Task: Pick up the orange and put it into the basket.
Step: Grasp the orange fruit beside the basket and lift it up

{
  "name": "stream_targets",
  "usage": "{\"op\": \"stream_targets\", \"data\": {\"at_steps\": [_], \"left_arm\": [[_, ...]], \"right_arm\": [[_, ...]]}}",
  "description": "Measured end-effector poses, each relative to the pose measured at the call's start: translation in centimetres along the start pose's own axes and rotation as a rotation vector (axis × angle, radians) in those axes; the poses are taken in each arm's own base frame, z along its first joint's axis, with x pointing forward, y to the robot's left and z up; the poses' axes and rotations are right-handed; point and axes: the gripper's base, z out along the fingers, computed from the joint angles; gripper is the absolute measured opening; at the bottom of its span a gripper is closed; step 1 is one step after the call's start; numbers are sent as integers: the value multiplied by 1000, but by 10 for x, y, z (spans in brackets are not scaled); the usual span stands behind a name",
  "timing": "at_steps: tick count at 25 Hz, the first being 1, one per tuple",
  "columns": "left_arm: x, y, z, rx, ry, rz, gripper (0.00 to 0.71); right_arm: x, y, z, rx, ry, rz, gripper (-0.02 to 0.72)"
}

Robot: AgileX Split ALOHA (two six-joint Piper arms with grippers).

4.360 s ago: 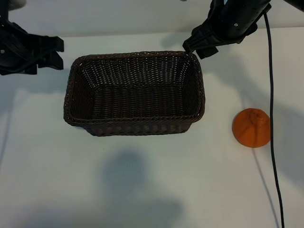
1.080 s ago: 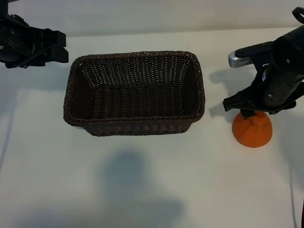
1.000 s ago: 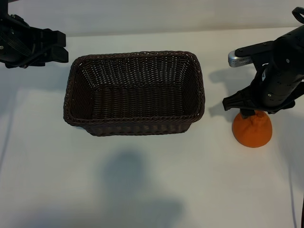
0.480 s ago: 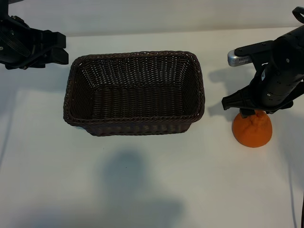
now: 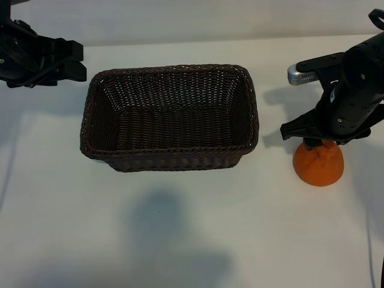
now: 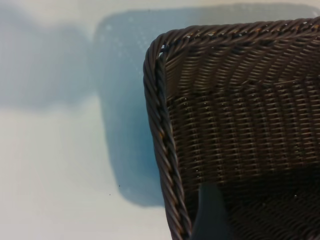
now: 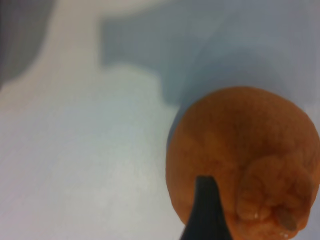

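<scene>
Orange (image 5: 318, 166) fruit is sitting on the white worktop (image 5: 192, 228) directly under the right pincer (image 5: 318, 143), which is pointing down with its jaws spread over the puckered stem end, grasping nothing. The wicker basket (image 5: 170, 157) is lying close beside it. The left pincer (image 5: 71, 60), released, is hanging by the basket's far corner.

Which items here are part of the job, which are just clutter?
In play:
- orange, on the table right of the basket, right pincer directly over its stem end
- basket, mid-table, nothing in it

Not in play:
- left pincer, parked by the basket's far left corner
- table
- nothing else lying about
</scene>
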Motion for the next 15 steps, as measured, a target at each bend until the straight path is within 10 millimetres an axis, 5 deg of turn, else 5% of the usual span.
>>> {"op": "stream_targets", "data": {"at_steps": [15], "left_arm": [[-1,-1,0,11,-9,-11,546]], "right_arm": [[1,1,0,-16,9,8,509]]}}
